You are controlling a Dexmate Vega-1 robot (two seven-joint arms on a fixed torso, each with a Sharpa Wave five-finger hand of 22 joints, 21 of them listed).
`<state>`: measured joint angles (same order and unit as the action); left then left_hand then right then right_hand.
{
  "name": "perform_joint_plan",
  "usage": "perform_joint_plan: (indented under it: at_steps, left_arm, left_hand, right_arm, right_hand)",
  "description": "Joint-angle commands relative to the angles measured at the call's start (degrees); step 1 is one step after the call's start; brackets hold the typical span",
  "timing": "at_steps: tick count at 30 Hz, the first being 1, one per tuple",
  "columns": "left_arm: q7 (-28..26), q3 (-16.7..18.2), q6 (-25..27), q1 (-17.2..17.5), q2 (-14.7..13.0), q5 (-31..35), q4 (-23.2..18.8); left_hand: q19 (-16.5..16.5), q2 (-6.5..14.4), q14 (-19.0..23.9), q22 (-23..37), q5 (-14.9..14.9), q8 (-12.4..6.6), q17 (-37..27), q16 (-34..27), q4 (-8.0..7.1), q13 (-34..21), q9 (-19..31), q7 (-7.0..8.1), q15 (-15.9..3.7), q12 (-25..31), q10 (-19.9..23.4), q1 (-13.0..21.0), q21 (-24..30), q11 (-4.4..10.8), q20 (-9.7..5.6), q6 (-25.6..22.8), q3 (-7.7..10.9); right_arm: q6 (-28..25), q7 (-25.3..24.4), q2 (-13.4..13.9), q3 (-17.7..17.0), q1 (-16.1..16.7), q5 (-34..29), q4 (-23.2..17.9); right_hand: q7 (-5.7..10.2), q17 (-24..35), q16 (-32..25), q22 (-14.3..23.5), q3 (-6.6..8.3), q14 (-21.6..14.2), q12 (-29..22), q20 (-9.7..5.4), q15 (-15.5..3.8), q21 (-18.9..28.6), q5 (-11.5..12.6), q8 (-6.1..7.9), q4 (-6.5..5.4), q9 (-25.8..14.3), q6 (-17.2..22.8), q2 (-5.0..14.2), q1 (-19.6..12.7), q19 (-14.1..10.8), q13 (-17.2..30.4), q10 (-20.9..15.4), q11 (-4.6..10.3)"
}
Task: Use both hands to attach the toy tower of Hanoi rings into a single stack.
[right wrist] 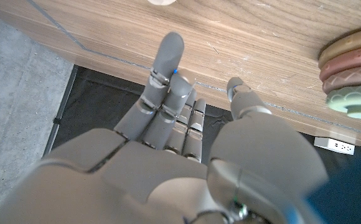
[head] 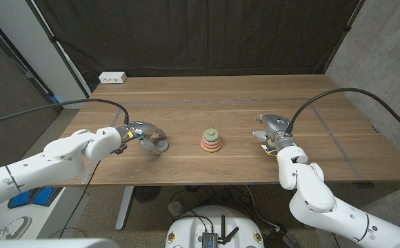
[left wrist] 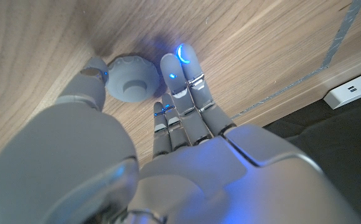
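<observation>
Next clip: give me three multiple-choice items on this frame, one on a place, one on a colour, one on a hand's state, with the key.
1. Where is the ring stack?
A. Table middle, between the hands
B. At the back edge by the power strip
C. In the right hand

2. What colour is the loose piece by the left hand?
A. Red
B. Grey
C. Yellow

3. What is the right hand doing?
A. Gripping the stack
B. Holding nothing
C. Pinching a ring

Key: 1 A, head view shows it centred; 2 B, left wrist view shows grey; 3 B, its fingers are apart and bare.
</observation>
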<state>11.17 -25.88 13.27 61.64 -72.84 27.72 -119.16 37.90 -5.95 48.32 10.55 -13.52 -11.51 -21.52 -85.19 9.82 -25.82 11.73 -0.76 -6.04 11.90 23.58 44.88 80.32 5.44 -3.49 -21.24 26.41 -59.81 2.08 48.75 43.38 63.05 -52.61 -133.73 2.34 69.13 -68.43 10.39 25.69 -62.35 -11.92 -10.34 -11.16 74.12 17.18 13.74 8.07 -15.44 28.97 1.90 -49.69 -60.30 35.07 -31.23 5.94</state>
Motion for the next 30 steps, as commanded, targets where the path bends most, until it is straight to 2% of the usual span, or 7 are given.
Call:
perform_joint_plan:
  at_steps: [1, 10, 30]
  left_arm:
    - [-2.9, -0.3, -1.0, 0.8, 0.8, 1.9, 0.8]
    - [-3.8, -1.1, -0.9, 0.8, 1.6, 4.4, 1.6]
    - [-4.7, -1.3, -1.5, 1.8, 2.7, 3.9, 2.8]
  left_hand:
    - [0.5, 0.1, 0.8, 0.1, 0.3, -0.55, -0.1, -0.4, 0.09, -0.1, 0.0, 0.01, -6.28, 0.6, 0.9, 0.8, 0.3, 0.18, -5.56, -1.2, 0.13]
    - [0.7, 0.3, 1.2, 0.1, 0.3, -0.74, 0.0, -0.7, -0.03, 0.0, 0.0, 0.07, -6.30, 0.8, 1.9, 1.4, 0.4, 0.42, -5.56, -2.0, 0.09]
    - [0.9, 1.1, 1.5, 0.1, 0.2, -1.11, 0.2, -0.7, -0.35, 0.1, 0.0, 0.50, -6.32, 1.3, 3.9, 2.0, 0.6, 1.01, -5.55, -3.7, 0.01]
  right_arm:
    - [-0.6, 0.7, 0.4, 0.3, -0.4, -0.5, -0.4]
    - [-1.4, 1.3, 0.5, 0.7, -0.5, -1.5, -0.8]
    - [-1.7, 2.8, 0.3, 0.8, 0.0, -3.4, -1.3]
  right_hand:
    - [0.06, 0.3, -0.1, 0.2, 0.29, -0.1, -0.6, -2.13, -1.40, -0.1, 0.3, -0.08, 0.00, 0.0, 0.6, 0.43, 0.3, 0.3, 0.2, -0.7, -0.31]
    - [0.13, 0.3, 0.0, 0.2, 0.37, 0.0, -0.5, -2.13, -1.40, -0.1, 0.3, -0.12, 0.04, 0.0, 0.6, 0.58, 0.5, 0.3, 0.2, -0.7, -0.18]
    - [0.23, 0.2, 0.2, 0.1, 0.58, 0.1, -0.5, -2.14, -1.41, -0.1, 0.5, -0.15, 0.10, 0.1, 0.8, 0.93, 1.0, 0.2, 0.3, -0.8, -0.18]
